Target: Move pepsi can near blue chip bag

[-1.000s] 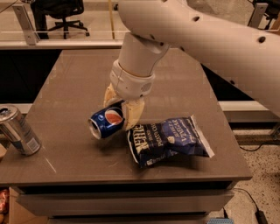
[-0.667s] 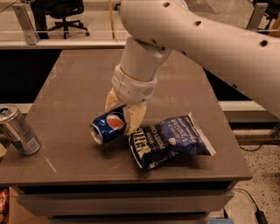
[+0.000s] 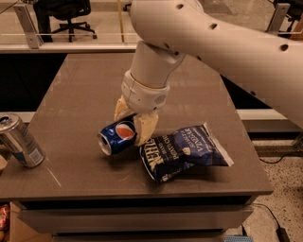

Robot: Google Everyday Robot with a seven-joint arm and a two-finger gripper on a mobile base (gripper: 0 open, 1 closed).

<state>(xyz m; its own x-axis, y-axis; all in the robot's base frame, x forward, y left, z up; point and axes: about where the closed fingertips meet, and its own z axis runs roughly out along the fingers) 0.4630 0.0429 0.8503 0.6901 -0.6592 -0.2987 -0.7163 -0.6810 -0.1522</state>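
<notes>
The pepsi can (image 3: pixel 116 136), dark blue with a round red-white-blue logo, lies on its side just above the brown table (image 3: pixel 80 94), its silver end facing front left. My gripper (image 3: pixel 133 121) reaches down from the white arm and is shut on the pepsi can, one cream finger (image 3: pixel 144 130) in front of it and one behind. The blue chip bag (image 3: pixel 182 151), crinkled navy with white lettering, lies flat on the table right beside the can, to its right.
A silver-grey can with a blue label (image 3: pixel 20 141) stands tilted at the table's left edge. The table's front edge runs just below the bag. An office chair (image 3: pixel 64 14) and a railing stand behind the table.
My gripper has carried the pepsi can a little lower, still beside the blue chip bag. The bag has shifted slightly, and the silver-grey can has not moved.
</notes>
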